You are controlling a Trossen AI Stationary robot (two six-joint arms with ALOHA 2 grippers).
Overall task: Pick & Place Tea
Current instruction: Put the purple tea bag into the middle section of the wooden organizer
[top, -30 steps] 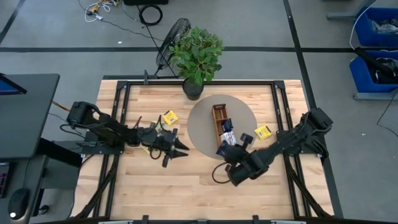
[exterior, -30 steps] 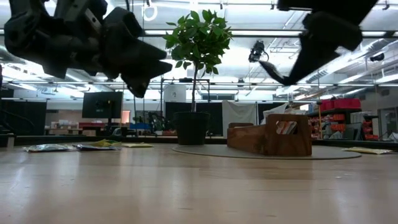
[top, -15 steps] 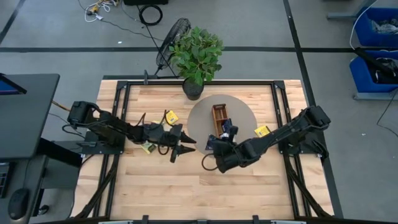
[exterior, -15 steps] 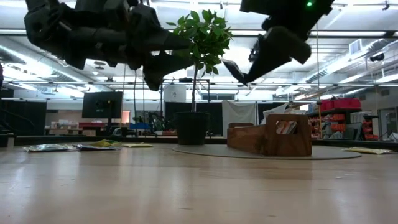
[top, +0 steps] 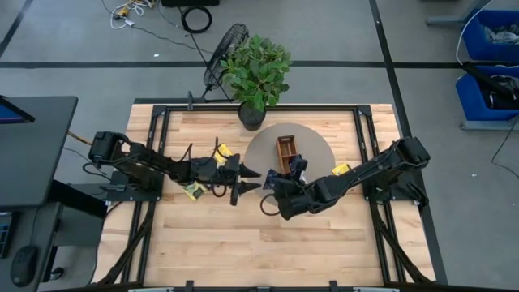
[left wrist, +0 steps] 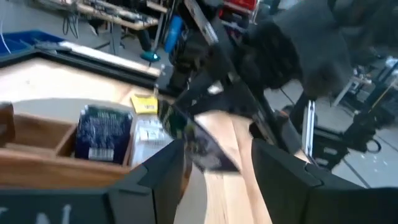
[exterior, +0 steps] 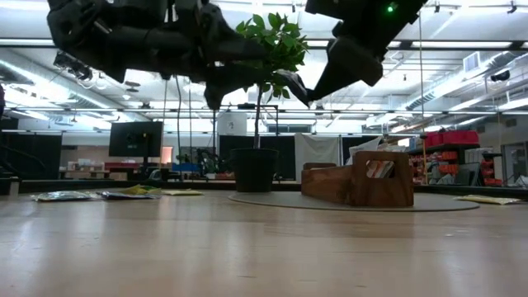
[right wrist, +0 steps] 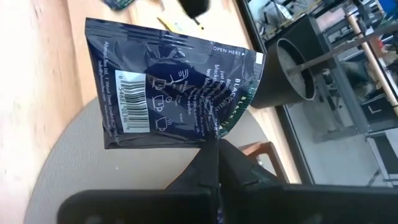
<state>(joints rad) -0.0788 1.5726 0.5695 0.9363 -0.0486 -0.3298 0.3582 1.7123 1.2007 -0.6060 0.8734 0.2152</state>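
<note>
Sachet (right wrist: 174, 93), dark navy, hangs in the air over the table, inside the edge of the grey mat (top: 316, 142). The right gripper (right wrist: 212, 155) is clamped on one of its corners, so nearly the whole flat face sticks out free. That looks deliberate to me: a corner pinch leaves plenty of packet for someone else to take.

The someone else is the left gripper (left wrist: 217, 149). It has its fingers spread apart and points straight at the sachet, which shows between them from its own camera. I can't tell whether they touch it yet. My guess is a hand-over in mid-air, well above the wood so neither arm scrapes the table.

The tray (top: 285, 150) sits on the mat. Its compartments keep packets standing on edge; I can make out a navy one and a white one there, perhaps more.

Loose on the table from above I count three sachets: a yellow one (top: 223, 152) by the left arm, a green-and-black one (top: 192, 191) under it, and a yellow one (top: 341, 170) on the right. The arms may hide others. One potted plant (top: 255, 69) stands at the far edge.
</note>
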